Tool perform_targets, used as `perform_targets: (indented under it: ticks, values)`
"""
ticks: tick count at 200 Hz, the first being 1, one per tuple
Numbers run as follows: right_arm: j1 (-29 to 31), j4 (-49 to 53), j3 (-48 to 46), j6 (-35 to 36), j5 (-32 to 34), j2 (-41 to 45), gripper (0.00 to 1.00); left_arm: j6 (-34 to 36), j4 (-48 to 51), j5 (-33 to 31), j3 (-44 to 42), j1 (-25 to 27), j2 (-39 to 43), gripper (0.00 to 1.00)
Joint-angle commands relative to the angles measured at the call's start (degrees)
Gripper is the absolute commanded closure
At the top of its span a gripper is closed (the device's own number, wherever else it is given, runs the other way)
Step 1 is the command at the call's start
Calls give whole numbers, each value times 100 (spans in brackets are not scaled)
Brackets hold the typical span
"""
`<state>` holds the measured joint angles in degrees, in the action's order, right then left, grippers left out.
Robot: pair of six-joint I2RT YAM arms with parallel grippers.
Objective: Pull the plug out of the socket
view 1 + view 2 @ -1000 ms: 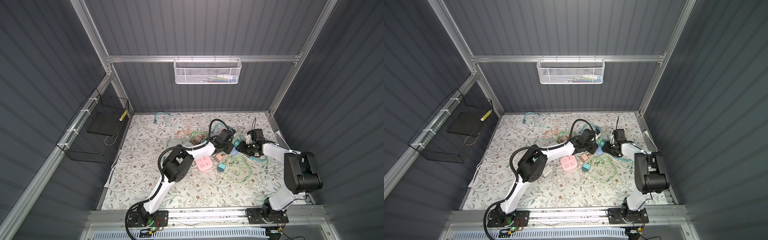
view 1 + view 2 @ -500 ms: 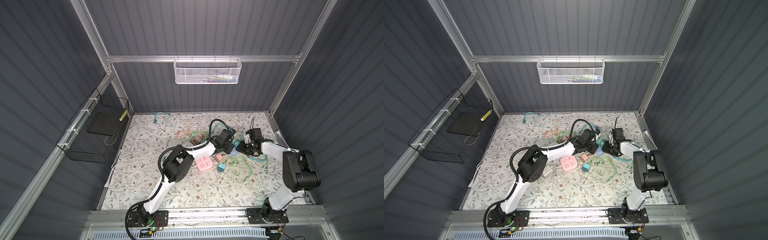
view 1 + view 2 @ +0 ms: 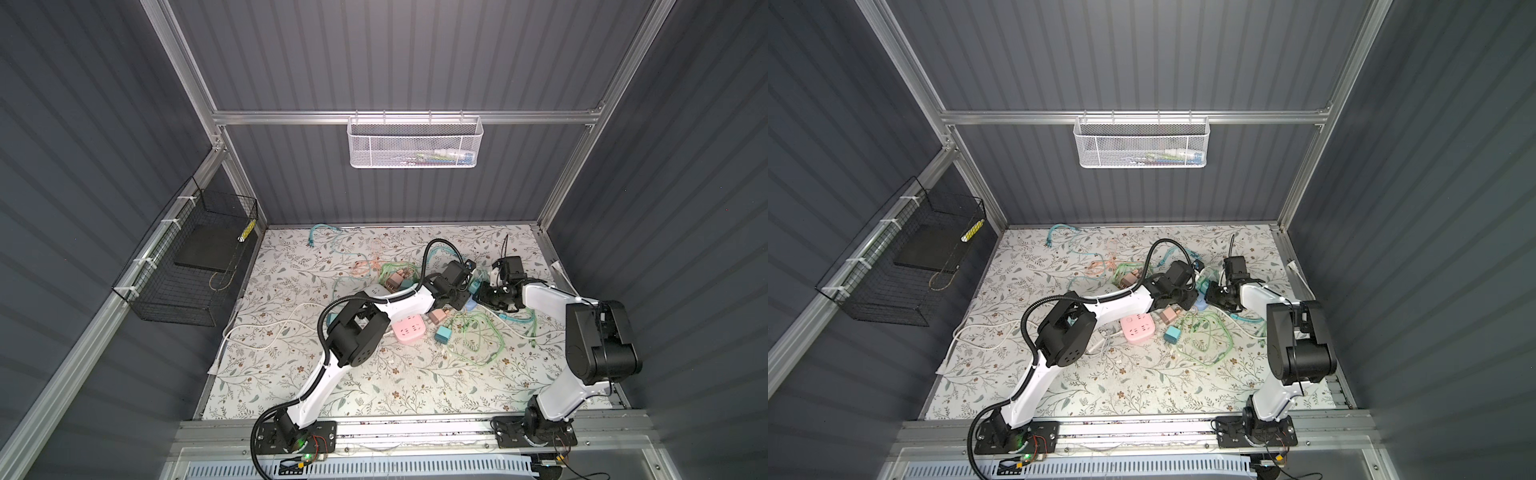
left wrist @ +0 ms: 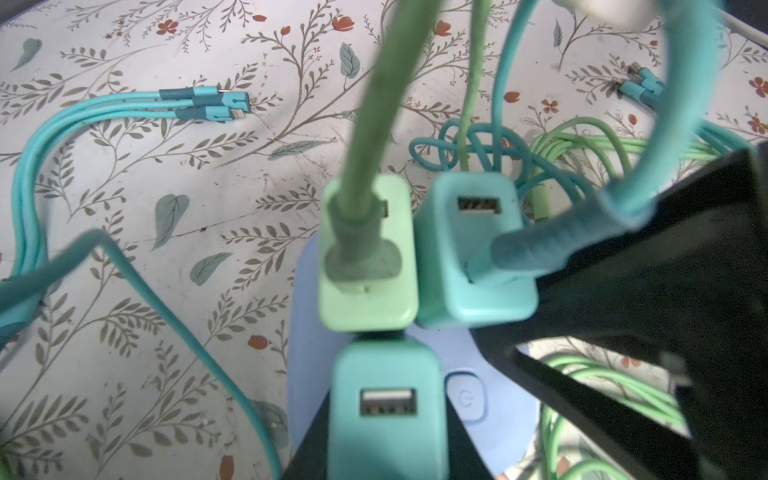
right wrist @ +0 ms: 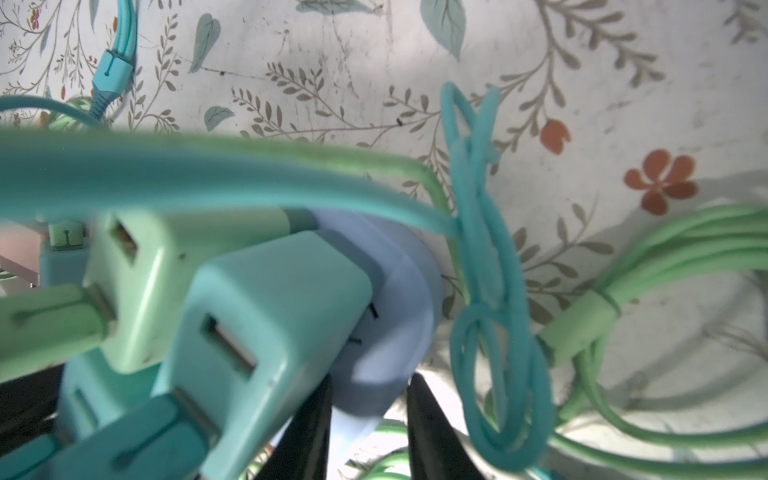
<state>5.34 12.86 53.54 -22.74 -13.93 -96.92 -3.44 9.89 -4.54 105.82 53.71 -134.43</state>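
Only wrist-view | left claw [image 4: 386, 419] grips plug [image 4: 386, 374] | right claw [image 5: 368, 399] clamps socket [image 5: 390, 299]

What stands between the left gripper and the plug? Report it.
Nothing visible: the left gripper is shut on the teal plug seated in the blue socket. The green plug and second teal plug sit close beside it; the green cable rises past and might snag the pull.
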Motion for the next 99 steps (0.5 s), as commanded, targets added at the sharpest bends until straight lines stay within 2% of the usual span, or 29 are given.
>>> perform_targets:
  ticks: [1, 33, 58, 84, 99]
  values:
    - [61, 60, 7, -11, 329, -120, 68, 356, -141, 324, 455, 192, 127, 92]
    - [90, 114, 73, -11, 404, -165, 68, 567, 12, 426, 677, 276, -22, 92]
    - [107, 114, 78, -20, 488, -163, 68, 279, -318, 638, 435, 214, 140, 92]
    - [116, 129, 95, -28, 522, -178, 67, -257, -621, 1275, 276, -32, 209, 92]
    - [124, 132, 103, -29, 529, -178, 68, -103, -462, 1206, 403, -20, 110, 92]
